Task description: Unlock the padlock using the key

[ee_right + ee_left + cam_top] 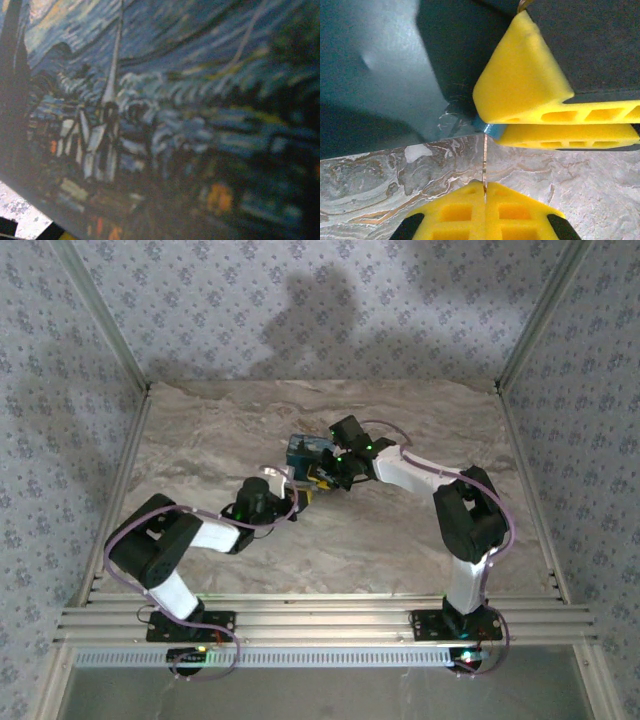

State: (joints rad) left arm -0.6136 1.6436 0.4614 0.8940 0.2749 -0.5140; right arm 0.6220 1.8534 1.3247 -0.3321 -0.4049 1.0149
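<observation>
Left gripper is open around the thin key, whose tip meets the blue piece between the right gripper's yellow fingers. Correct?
No. The left wrist view shows the left gripper shut on the key, fingers pressed together. The tip does meet the blue piece in the right gripper.

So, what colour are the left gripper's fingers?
Yellow; the left gripper fingers show best in the left wrist view.
</observation>
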